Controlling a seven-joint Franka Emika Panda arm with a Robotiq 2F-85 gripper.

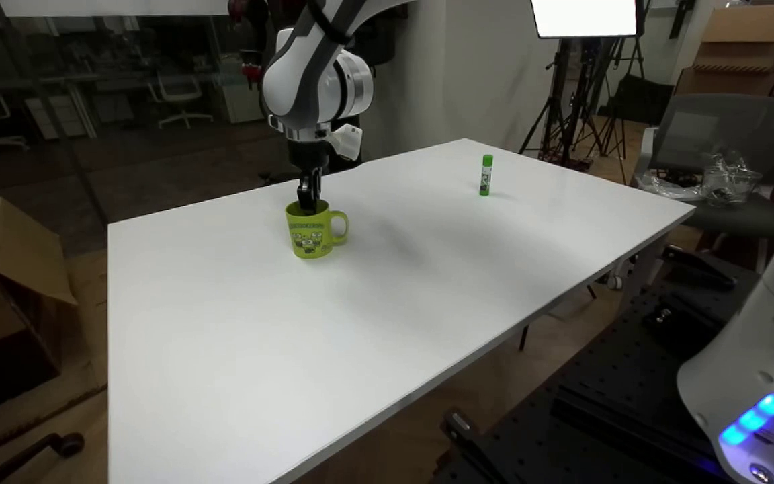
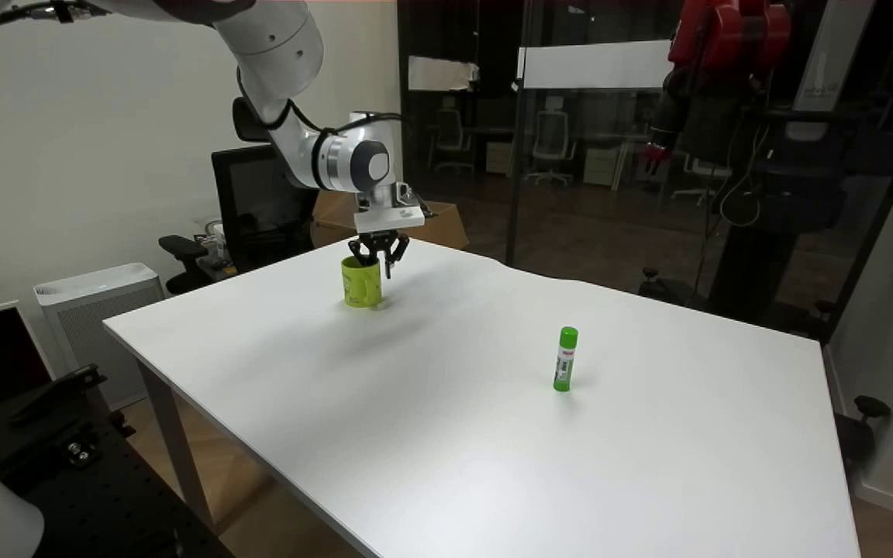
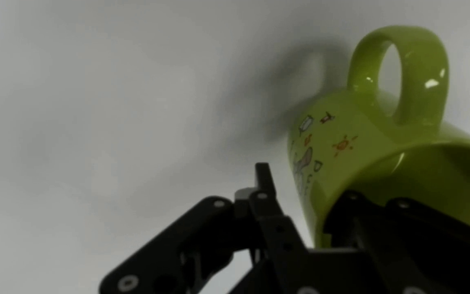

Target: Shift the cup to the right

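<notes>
Cup (image 1: pixel 310 234), lime, loop-handled — stood upright on the surface (image 1: pixel 239 349), near its far edge. Its wall is straddled by the spread hand (image 2: pixel 377 268). A green stick (image 2: pixel 565 360) is placed upright, well apart.

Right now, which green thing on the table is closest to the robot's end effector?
The yellow-green cup with the loop handle: the end effector has one finger inside it. The slim green stick stands upright, well apart from both.

Shows lime green on the cup (image 1: pixel 309 232), with cartoon figures (image 1: pixel 308 243) and an orange sun (image 3: pixel 343 145); green at both ends of the tube (image 2: pixel 563 360), white between; white on the bench (image 1: pixel 226 336), black on the end effector (image 2: pixel 379 267).
</notes>
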